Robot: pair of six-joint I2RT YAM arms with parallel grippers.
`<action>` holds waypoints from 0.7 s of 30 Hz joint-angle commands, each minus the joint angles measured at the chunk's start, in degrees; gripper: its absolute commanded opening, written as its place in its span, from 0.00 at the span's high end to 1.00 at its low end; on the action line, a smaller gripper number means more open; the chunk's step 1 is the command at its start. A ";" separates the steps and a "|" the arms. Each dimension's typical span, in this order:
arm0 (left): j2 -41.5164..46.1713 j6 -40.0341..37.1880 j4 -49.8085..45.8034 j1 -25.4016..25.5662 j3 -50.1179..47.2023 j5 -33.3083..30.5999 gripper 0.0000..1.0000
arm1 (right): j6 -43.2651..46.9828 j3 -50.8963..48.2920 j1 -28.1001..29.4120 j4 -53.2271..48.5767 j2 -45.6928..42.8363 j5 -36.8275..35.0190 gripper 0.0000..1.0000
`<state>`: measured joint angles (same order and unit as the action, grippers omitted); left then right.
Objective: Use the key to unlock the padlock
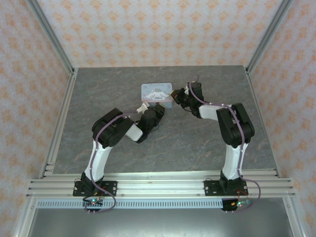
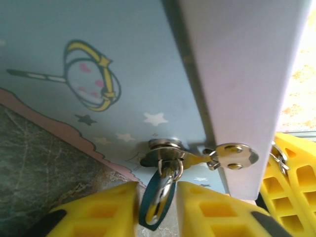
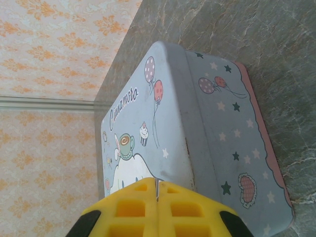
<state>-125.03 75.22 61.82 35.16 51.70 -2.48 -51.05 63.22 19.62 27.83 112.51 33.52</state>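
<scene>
While the padlock (image 2: 149, 217) hangs off the hasp (image 2: 217, 157) of the tin (image 1: 156, 92), near the worktop's (image 1: 197, 143) far edge, my left gripper (image 2: 157, 219) brackets it tight. Honestly can't tell if it's pinching. Right gripper (image 3: 157, 197) is squeezed together at the tin's right edge.

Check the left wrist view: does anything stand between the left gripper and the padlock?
Nothing visible does. The padlock hangs from the latch of the tin, in the gap between the yellow fingers of the left gripper. Whether they touch it I cannot tell.
</scene>
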 commanded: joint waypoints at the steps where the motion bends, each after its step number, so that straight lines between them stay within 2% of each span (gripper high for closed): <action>1: -0.75 -0.54 -1.53 0.17 -0.18 -1.82 0.79 | -0.38 0.04 0.33 -0.33 1.66 0.58 1.00; 10: 3.39 -1.04 -4.04 -0.42 -2.30 1.16 1.00 | -0.82 0.84 0.25 -0.33 0.71 0.94 1.00; 16: 7.71 -0.60 -5.86 -2.73 -5.45 6.17 1.00 | -0.93 0.29 0.30 -0.64 -3.49 1.96 1.00; 21: 12.05 -1.02 -11.01 -5.23 -6.89 14.04 1.00 | -0.59 -3.88 0.27 -0.66 -9.43 2.78 1.00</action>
<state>-116.40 75.00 54.59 31.16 45.34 6.42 -51.86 61.25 19.79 26.83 108.64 35.20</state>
